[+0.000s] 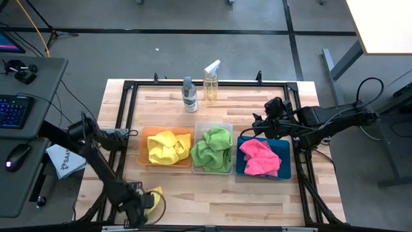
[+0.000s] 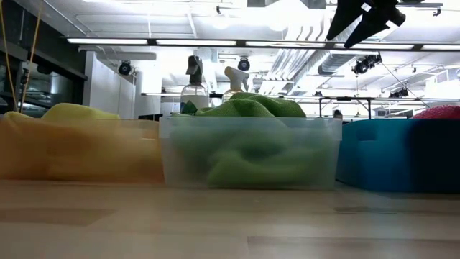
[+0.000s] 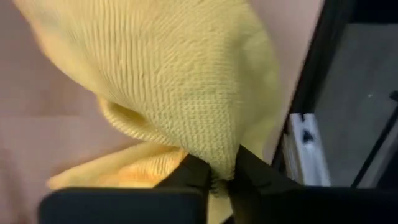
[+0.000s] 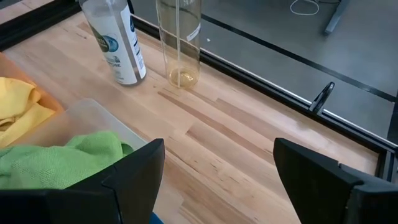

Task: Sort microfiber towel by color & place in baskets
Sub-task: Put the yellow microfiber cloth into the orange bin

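Left tool [image 3: 214, 180] is pinched on a fold of the yellow towel [image 3: 186, 93] at the surface's near left corner. We judge the towel light, limp and non-slip (grab any bunched fold).

Right tool [image 4: 217, 180] hangs wide open over the blue basket [image 1: 239, 169].

Wooden surface [image 1: 257, 103]; orange basket [image 1: 143, 136], clear basket [image 1: 212, 124], two bottles [image 1: 189, 95]. Workshop behind.

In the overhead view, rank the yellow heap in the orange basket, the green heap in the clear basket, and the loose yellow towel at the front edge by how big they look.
1 and 2. The yellow heap and the green heap look about alike; I won't rank them.
3. The loose yellow towel, clearly smallest, though the left hand pinching it hides part.
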